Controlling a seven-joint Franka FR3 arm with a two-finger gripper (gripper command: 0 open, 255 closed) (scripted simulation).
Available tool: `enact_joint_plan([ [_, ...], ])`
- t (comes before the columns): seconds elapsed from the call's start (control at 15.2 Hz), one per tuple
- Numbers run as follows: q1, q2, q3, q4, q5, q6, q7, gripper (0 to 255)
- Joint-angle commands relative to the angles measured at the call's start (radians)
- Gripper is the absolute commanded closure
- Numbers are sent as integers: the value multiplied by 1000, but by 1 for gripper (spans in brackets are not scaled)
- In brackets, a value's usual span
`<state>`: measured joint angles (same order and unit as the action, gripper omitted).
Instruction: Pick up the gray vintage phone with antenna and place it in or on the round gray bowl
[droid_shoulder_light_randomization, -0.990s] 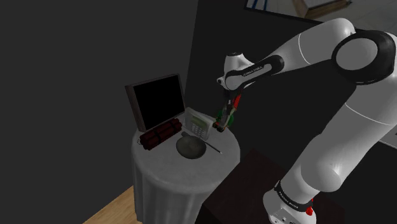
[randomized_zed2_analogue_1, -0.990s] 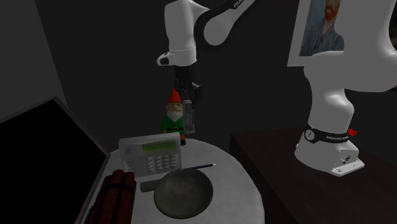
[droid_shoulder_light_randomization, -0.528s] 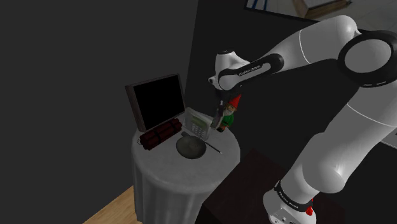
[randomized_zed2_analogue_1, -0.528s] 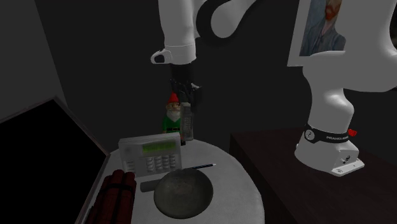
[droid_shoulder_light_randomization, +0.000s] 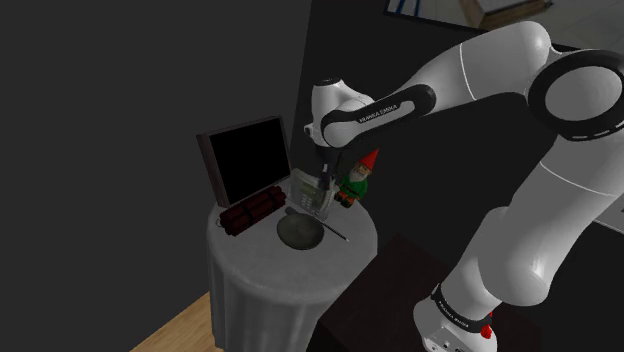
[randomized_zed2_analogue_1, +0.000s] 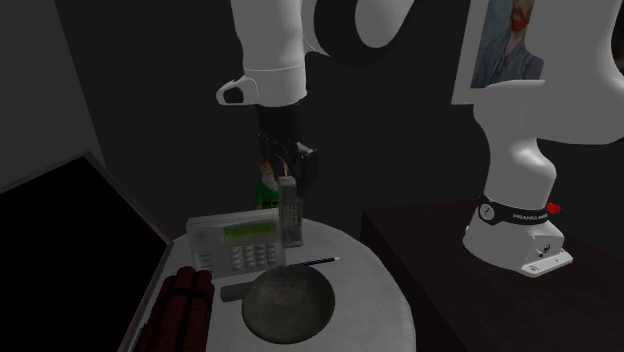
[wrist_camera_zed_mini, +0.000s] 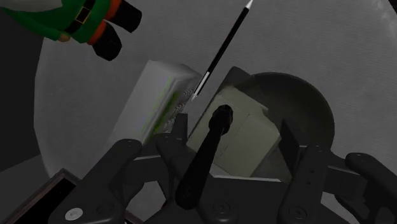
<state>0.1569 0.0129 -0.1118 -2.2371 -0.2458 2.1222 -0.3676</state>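
The gray phone (randomized_zed2_analogue_1: 291, 216) hangs upright in the air, with my gripper (randomized_zed2_analogue_1: 289, 188) shut on it. It hovers beside the white keypad box (randomized_zed2_analogue_1: 238, 243), over the back of the round gray bowl (randomized_zed2_analogue_1: 287, 303). In the wrist view my gripper (wrist_camera_zed_mini: 232, 151) clasps the phone's pale body (wrist_camera_zed_mini: 245, 130), its black antenna (wrist_camera_zed_mini: 213, 143) pointing at the camera, and the bowl (wrist_camera_zed_mini: 308, 108) lies right beneath it. From the shoulder view my gripper (droid_shoulder_light_randomization: 325, 184) holds the phone (droid_shoulder_light_randomization: 325, 197) above the back of the bowl (droid_shoulder_light_randomization: 299, 233).
On the small round table (randomized_zed2_analogue_1: 375, 290) stand a garden gnome (randomized_zed2_analogue_1: 266, 186), the keypad box, a bundle of red dynamite sticks (randomized_zed2_analogue_1: 180, 308), a black monitor (droid_shoulder_light_randomization: 245, 158) and a dark pencil (randomized_zed2_analogue_1: 306, 263). A dark cabinet (randomized_zed2_analogue_1: 480, 290) carries the arm's base.
My arm has swung toward the shoulder view's left, carrying the phone from beside the gnome to above the back of the bowl, close to the keypad box. The phone also hangs slightly lower.
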Motion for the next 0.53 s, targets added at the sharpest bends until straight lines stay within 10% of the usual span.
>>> enact_joint_plan([
  [0.0,28,16,27,30,13,-24,45,255],
  [0.46,61,76,59,54,22,0,110,255],
])
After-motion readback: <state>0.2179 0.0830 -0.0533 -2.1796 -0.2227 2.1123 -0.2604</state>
